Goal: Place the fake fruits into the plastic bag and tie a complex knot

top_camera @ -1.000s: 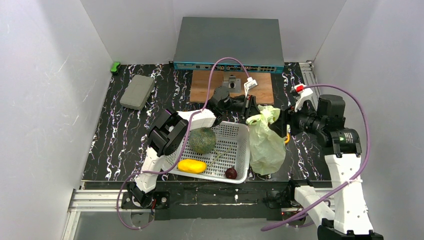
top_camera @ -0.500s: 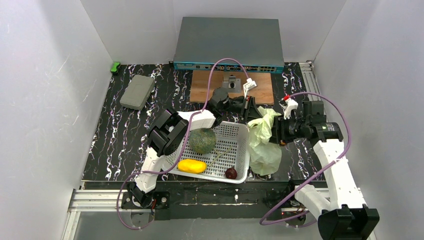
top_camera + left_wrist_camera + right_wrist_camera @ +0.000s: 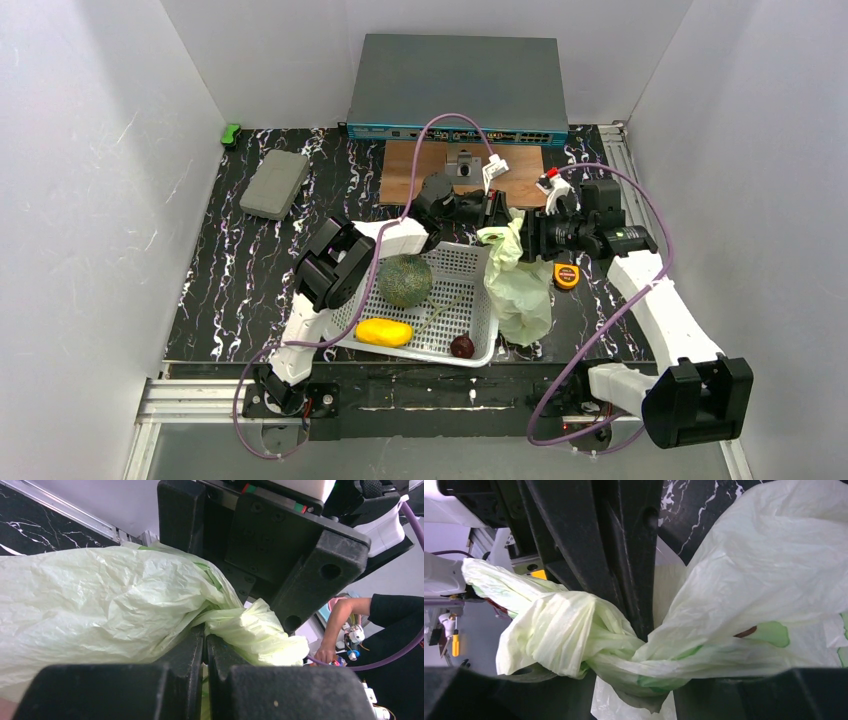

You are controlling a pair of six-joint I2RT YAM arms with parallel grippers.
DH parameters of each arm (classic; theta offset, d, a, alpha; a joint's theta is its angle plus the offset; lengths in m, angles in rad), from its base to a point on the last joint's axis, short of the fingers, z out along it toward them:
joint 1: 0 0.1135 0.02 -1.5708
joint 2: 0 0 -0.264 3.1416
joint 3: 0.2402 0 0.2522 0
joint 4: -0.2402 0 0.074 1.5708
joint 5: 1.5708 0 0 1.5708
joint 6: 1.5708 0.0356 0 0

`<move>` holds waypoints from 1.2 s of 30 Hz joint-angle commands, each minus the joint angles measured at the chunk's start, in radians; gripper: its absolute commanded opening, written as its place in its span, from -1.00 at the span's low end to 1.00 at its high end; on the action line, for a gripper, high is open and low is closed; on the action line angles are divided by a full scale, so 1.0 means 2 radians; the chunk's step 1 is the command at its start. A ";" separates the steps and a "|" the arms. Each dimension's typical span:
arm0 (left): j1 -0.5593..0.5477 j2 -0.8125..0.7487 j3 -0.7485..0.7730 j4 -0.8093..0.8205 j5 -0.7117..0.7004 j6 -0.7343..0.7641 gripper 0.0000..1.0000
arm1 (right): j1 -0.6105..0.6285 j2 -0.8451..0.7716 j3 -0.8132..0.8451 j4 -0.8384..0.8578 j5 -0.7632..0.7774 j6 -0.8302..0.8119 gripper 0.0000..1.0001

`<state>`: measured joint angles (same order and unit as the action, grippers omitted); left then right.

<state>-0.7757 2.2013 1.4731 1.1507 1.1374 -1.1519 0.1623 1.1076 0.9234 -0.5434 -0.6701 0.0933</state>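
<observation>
- Left pincer [image 3: 205,641] is pinched almost flat on the gathered neck of the thin, crinkly, pale-green plastic bag [image 3: 100,595]. I keep it there as an anchor while the other arm works the tail.
- Right pincer [image 3: 634,682] has its jaws apart. The twisted neck and its bunched tail lie just off the fingertips, so I judge it is lined up to take the tail for the knot and is not clamped.
- Seen from above, the bag hangs from the left pincer and slumps onto the black marbled table [image 3: 250,260], leaning at the right wall of the white perforated basket [image 3: 490,300].
- A netted green melon [image 3: 405,281], a yellow mango [image 3: 384,331] and a small dark red plum [image 3: 462,346] lie in that basket, so the filling looks unfinished to me.
- Against half a second ago, my right arm has swung left and come up to the neck. The bag has been drawn towards the basket, uncovering a yellow tape measure [image 3: 566,276] just to its right.
</observation>
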 commanded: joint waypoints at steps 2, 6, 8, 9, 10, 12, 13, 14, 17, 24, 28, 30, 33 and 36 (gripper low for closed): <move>-0.010 -0.006 0.008 -0.007 0.029 0.008 -1.00 | 0.009 0.014 0.040 0.128 0.006 0.030 0.14; -0.017 0.003 0.012 -0.015 0.035 0.013 -1.00 | 0.022 0.012 0.036 0.142 0.004 0.035 0.17; -0.018 0.004 0.012 -0.024 0.041 0.019 -1.00 | 0.022 0.006 0.036 0.136 0.004 0.024 0.20; -0.017 0.003 0.008 -0.028 0.041 0.023 -1.00 | 0.021 -0.001 0.037 0.126 0.007 0.013 0.22; -0.015 0.000 0.003 -0.029 0.040 0.025 -1.00 | 0.020 -0.007 0.040 0.111 0.012 0.001 0.26; -0.012 -0.002 -0.004 -0.026 0.042 0.026 -1.00 | 0.012 -0.015 0.048 0.078 0.009 -0.023 0.29; -0.010 -0.003 -0.007 -0.028 0.043 0.027 -1.00 | 0.005 -0.016 0.054 0.058 0.007 -0.032 0.29; -0.009 -0.003 -0.008 -0.025 0.045 0.029 -1.00 | -0.001 -0.017 0.057 0.040 0.004 -0.041 0.29; -0.012 -0.007 -0.009 -0.037 0.060 0.052 -1.00 | -0.019 -0.017 0.051 0.027 -0.007 -0.040 0.25; -0.025 -0.005 0.003 -0.047 0.079 0.074 -1.00 | -0.022 0.016 0.053 0.067 -0.040 -0.003 0.12; -0.016 -0.009 -0.005 -0.040 0.059 0.058 -1.00 | -0.021 0.001 0.059 0.032 -0.052 -0.024 0.40; -0.010 -0.003 -0.003 -0.015 0.051 0.031 -1.00 | -0.021 -0.012 0.071 -0.012 -0.046 -0.052 0.58; -0.003 -0.001 -0.001 -0.015 0.042 0.030 -1.00 | -0.023 -0.033 0.092 -0.078 -0.015 -0.098 0.69; -0.003 -0.003 -0.001 -0.026 0.043 0.046 -1.00 | -0.031 -0.044 0.109 -0.136 0.005 -0.122 0.71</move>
<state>-0.7891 2.2040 1.4670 1.0729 1.2301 -1.0779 0.1184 1.0729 1.0557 -0.6613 -0.7029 -0.0475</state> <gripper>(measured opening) 0.014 0.853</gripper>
